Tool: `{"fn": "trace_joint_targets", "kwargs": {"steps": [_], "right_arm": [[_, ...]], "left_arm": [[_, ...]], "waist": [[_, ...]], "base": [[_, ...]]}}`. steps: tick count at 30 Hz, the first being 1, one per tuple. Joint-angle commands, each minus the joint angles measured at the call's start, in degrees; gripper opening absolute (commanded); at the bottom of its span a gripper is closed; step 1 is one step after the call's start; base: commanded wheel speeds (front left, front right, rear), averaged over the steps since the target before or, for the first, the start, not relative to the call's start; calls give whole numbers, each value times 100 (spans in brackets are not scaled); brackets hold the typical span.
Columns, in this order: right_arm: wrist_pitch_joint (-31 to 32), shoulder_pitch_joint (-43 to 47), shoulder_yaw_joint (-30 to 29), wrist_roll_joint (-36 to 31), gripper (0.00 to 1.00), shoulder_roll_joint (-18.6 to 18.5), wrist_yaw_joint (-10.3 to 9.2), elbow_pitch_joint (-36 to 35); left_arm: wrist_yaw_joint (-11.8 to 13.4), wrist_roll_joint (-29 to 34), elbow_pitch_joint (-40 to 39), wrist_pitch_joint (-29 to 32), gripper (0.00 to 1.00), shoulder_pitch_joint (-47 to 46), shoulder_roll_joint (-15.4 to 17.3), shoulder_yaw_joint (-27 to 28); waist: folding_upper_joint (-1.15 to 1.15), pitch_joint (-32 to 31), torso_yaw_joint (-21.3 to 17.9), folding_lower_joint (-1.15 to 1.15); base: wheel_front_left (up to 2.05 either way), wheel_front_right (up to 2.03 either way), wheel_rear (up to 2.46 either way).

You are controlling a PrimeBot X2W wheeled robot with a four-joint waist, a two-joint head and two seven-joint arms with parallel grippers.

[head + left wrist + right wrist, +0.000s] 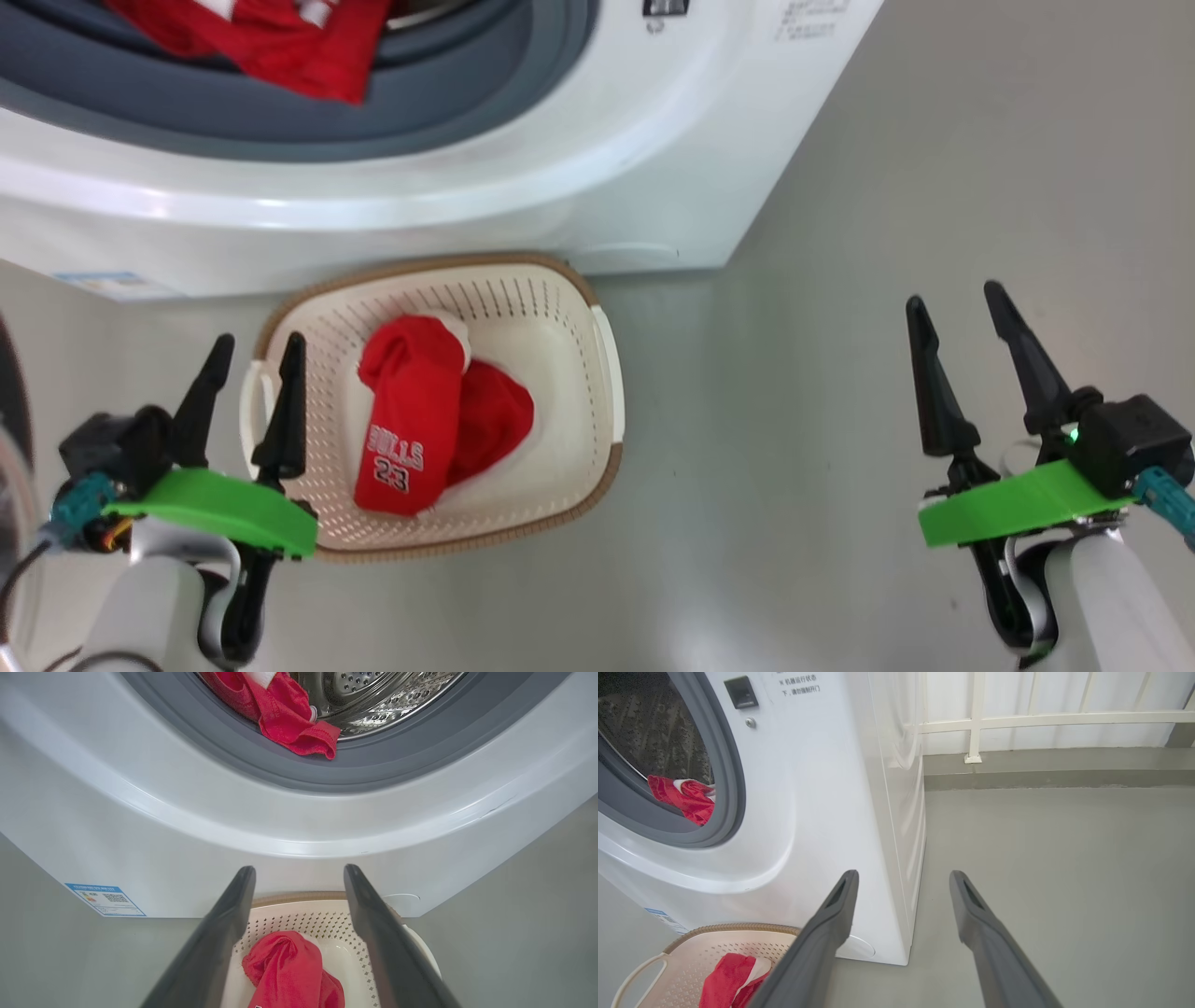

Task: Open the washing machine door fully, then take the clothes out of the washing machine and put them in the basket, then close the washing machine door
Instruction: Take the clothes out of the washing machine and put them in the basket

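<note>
The washing machine point(523, 177) stands with its drum mouth uncovered; a dark curved edge at the far left looks like the washing machine door point(9, 392) swung aside. Red clothes point(280, 42) hang over the grey seal, also seen as clothes point(289, 718) and clothes point(686, 798). On the floor in front, the basket point(588, 373) holds a red "BULLS 23" garment point(411, 420). My left gripper point(259, 341) hovers open over the basket's left rim, nothing between its fingers point(224, 933). Well to the right, over bare floor, my right gripper point(954, 297) is open and empty.
Grey floor point(840, 467) spreads to the right of the machine and basket. A white railing point(1017, 718) on a low kerb runs behind the machine's right side. A blue sticker point(105, 899) marks the machine's lower left corner.
</note>
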Motion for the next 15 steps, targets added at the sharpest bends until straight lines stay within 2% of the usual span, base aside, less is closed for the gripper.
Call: {"fn": "trace_joint_targets", "kwargs": {"steps": [1,15], "right_arm": [[-36,128,105,-53,100,-1,43,-109],[-36,854,16,-46,100,-1,43,-19]], "left_arm": [[5,52,-160,-28,100,145,158,216],[5,456,-1446,-28,100,1312,9,577]], "waist": [[0,-446,153,0],[0,-1550,185,0]], "base": [[0,0,0],[0,0,0]]}}
